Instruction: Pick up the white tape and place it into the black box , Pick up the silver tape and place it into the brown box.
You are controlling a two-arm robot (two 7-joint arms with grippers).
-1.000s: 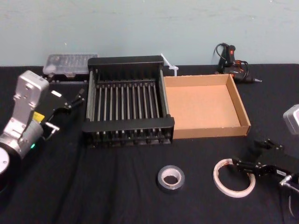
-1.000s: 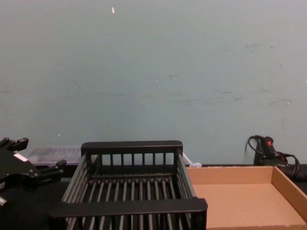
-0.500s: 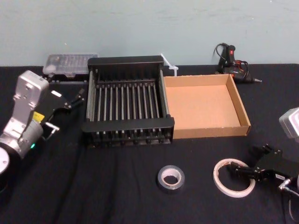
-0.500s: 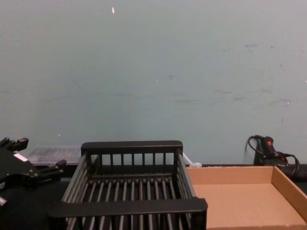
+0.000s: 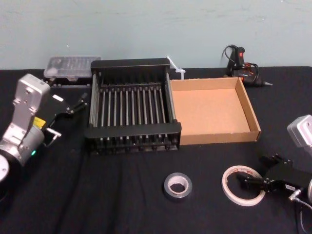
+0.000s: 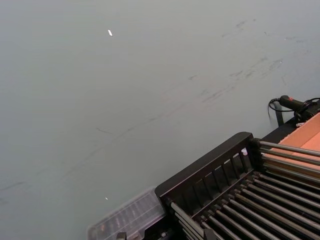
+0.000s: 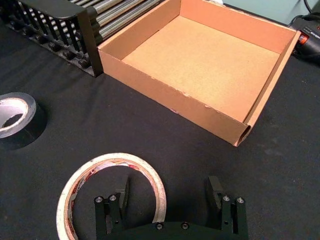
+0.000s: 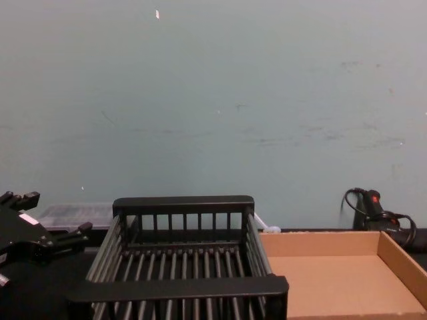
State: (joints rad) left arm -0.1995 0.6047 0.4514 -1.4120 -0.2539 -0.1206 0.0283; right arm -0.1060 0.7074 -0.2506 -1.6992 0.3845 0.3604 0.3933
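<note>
- Right claw (image 7: pixel 167 197), open and empty, straddles the rim of the white tape (image 7: pixel 112 162) to pinch it.
- Tape lies on the counter (image 5: pixel 122 195), right of the black box (image 5: pixel 134 130).
- Left claw (image 5: pixel 75 104) sits open beside that box.

Table (image 5: pixel 97 195): crate (image 5: pixel 132 130), tray (image 5: pixel 219 137), white tape (image 5: pixel 225 185), silver tape (image 5: pixel 166 187) (flat).

left gripper (image 5: pixel 79 102): black, white label; silver-grey housing, yellow sticker, small green light | right gripper (image 7: pixel 168 195): black, round screw heads at finger bases; pale grey housing, thin cable
</note>
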